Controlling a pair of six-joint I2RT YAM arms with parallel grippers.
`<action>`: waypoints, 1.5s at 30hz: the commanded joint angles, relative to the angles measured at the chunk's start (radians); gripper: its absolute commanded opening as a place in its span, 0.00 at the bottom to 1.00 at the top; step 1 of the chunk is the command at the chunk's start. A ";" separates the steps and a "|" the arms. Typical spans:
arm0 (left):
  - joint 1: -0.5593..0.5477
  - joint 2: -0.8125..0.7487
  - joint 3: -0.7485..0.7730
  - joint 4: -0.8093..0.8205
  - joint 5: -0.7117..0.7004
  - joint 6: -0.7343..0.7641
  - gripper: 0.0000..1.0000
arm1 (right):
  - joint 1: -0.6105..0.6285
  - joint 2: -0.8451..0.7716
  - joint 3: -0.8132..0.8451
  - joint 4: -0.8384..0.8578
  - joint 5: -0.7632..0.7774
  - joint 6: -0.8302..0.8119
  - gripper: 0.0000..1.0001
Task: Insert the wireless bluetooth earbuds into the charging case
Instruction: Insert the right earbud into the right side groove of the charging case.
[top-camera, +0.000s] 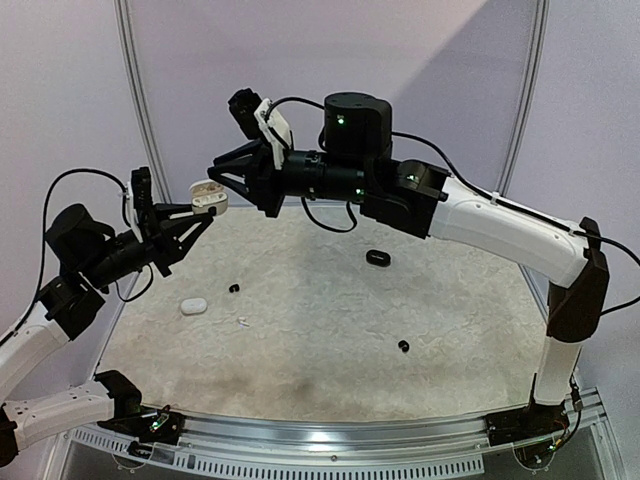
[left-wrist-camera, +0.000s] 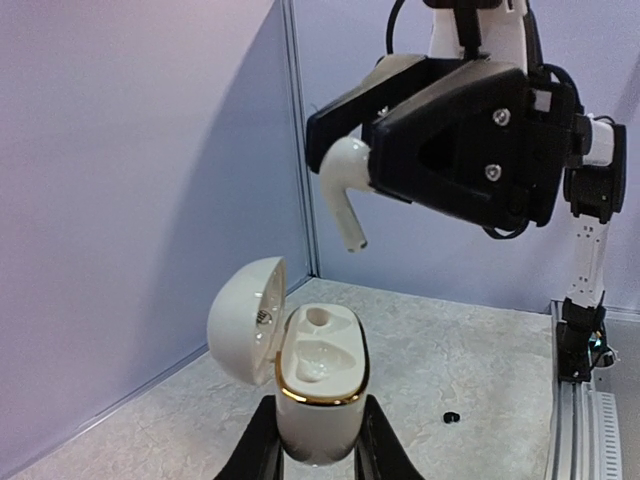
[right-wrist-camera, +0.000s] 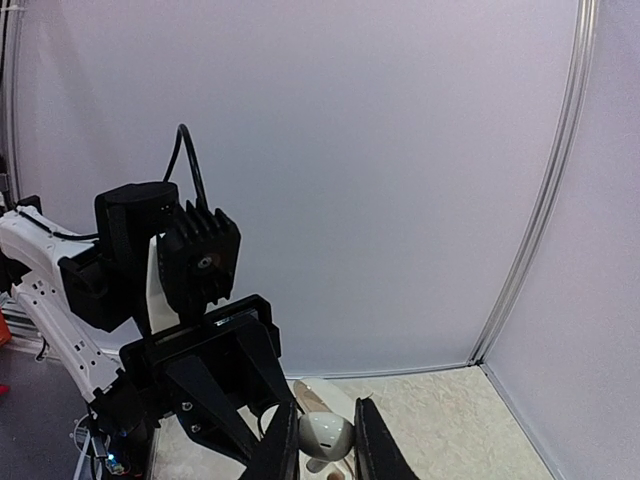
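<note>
My left gripper (left-wrist-camera: 320, 440) is shut on a white charging case (left-wrist-camera: 320, 385) with a gold rim, held upright above the table. Its lid (left-wrist-camera: 245, 320) hangs open to the left, and both sockets show empty. A glossy white earbud (left-wrist-camera: 345, 195) hangs stem-down just above and behind the case, with my right gripper (left-wrist-camera: 385, 150) shut on it. In the right wrist view the earbud (right-wrist-camera: 325, 437) sits between the fingers (right-wrist-camera: 283, 440), with the case (right-wrist-camera: 310, 393) below it. From the top view, the two grippers (top-camera: 200, 212) (top-camera: 218, 175) meet over the table's far left.
On the table lie a closed white case (top-camera: 193, 306), a black case (top-camera: 377, 258), two black earbuds (top-camera: 235, 289) (top-camera: 404, 346) and a tiny white earbud (top-camera: 243, 322). Purple walls stand close behind and to the left.
</note>
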 joint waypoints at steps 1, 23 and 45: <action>0.004 -0.002 0.025 0.025 0.020 -0.022 0.00 | 0.002 0.015 -0.007 0.035 -0.012 -0.027 0.00; 0.003 -0.006 0.040 0.037 0.016 -0.068 0.00 | 0.002 0.029 -0.056 0.014 0.044 -0.122 0.00; 0.004 -0.001 0.052 0.049 -0.010 -0.081 0.00 | 0.004 0.036 -0.087 0.008 0.027 -0.173 0.17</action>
